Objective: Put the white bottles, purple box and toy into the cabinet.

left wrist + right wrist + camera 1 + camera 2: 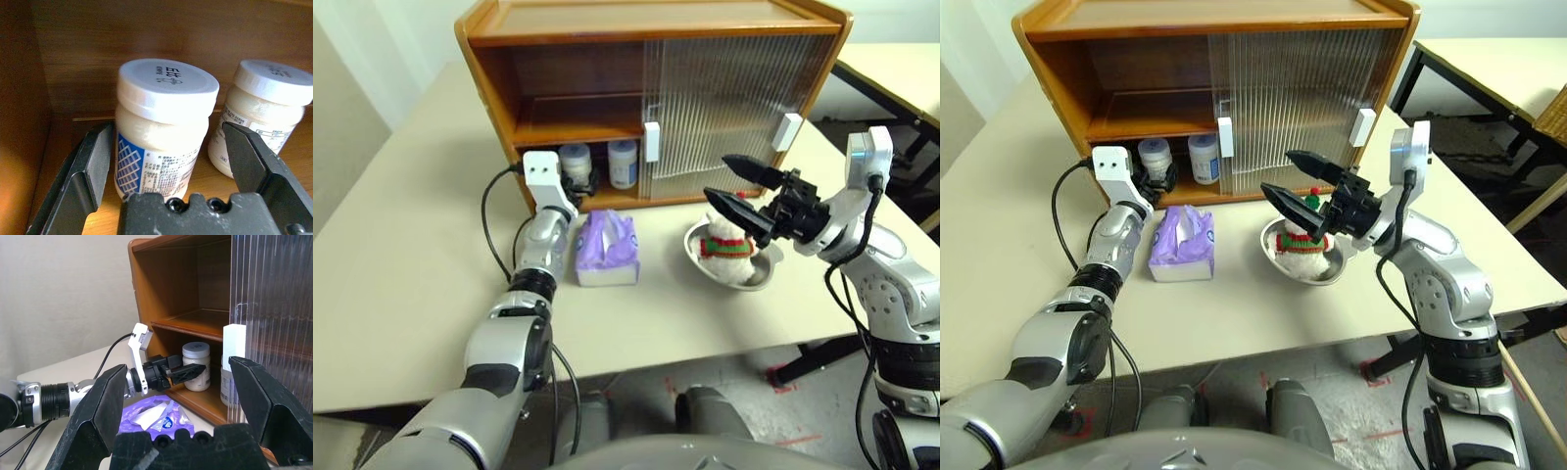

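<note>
A: Where's it at rn?

B: Both white bottles [576, 163] sit on the cabinet [651, 98]'s bottom shelf, left half, door slid to the right. Left claw [166, 161] is spread wide around the nearer one, pads off its sides as far as I can see, so released, gripping nothing. I'd say bottles are done.

A: And the rest?

B: Purple box [605, 248] lies on the desk [401, 255], just outside the cabinet at abt 6 o'clock from the bottles, right beside the left forearm. Toy [726, 241] sits in a steel bowl [766, 274], roughly 3 o'clock from the box. Right claw [736, 189] hangs above the toy, jaws apart, empty.

A: Best way to finish this step?

B: IMO pull the left claw straight back out, level, no twisting. Second bottle stands close to one finger [254, 161], cabinet side wall close to the other, so any sideways swing could knock a jar.

A: Room to move?

B: Tight inside, shelf overhead. Outside, plenty of bare desk at 9 o'clock. Box is near the retreat path, prob wants care there.
</note>
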You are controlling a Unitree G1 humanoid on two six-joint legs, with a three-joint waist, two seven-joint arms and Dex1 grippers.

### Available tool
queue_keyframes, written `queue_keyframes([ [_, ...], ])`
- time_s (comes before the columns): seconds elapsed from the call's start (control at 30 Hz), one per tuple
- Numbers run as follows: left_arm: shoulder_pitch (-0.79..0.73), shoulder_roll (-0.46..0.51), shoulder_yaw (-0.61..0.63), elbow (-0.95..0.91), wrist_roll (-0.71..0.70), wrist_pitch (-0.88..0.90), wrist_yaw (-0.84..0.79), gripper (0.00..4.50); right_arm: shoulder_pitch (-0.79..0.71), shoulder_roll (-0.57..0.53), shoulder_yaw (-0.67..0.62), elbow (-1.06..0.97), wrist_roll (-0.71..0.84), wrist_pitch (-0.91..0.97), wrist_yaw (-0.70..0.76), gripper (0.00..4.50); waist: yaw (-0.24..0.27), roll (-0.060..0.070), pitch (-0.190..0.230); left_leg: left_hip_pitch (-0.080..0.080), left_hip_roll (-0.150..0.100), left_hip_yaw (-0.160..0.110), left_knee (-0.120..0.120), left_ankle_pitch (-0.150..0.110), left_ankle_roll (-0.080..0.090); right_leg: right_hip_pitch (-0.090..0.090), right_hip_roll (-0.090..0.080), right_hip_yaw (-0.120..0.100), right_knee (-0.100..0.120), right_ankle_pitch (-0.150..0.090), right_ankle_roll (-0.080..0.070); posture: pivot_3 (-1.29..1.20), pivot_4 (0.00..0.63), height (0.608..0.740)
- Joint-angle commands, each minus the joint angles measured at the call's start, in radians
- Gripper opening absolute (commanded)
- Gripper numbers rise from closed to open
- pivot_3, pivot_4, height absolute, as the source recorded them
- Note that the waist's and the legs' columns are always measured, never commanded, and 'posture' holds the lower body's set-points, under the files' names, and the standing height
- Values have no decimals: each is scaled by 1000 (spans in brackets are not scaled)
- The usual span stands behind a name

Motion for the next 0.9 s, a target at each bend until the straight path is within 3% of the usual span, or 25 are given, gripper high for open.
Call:
queue_keyframes([
  [0.03,30,9,-1,-82,-17,48,-18,4480,-14,0,10,18,-10,-15,12,4500,1,0,0,0,0,0,0,0,0,0,0,0,0,0,0,8,0,740],
  [0.17,70,16,-6,-188,-34,107,-44,4480,-24,5,15,28,-13,-20,17,4500,1,0,0,0,0,0,0,0,0,0,0,0,0,0,0,13,0,740],
  [0.43,255,107,-51,-633,-210,411,-345,4480,-19,6,14,30,-13,-23,22,4500,-1,0,0,0,1,0,0,0,0,0,0,0,1,1,-1,16,0,740],
  [0.53,293,164,-58,-711,-256,494,-437,4480,-18,8,14,31,-13,-23,21,4500,-2,0,0,1,1,0,0,0,0,0,0,0,1,0,-2,16,0,740],
  [0.77,235,288,-88,-551,-255,458,-725,4480,-24,14,17,31,-14,-20,18,4500,0,0,0,2,1,0,0,1,1,0,0,0,1,-1,-1,14,0,740],
  [0.9,145,318,-134,-318,-187,316,-890,4480,-19,9,11,19,-10,-14,13,4500,-1,1,0,2,1,0,0,1,2,0,0,-1,1,-1,-1,2,0,740],
])
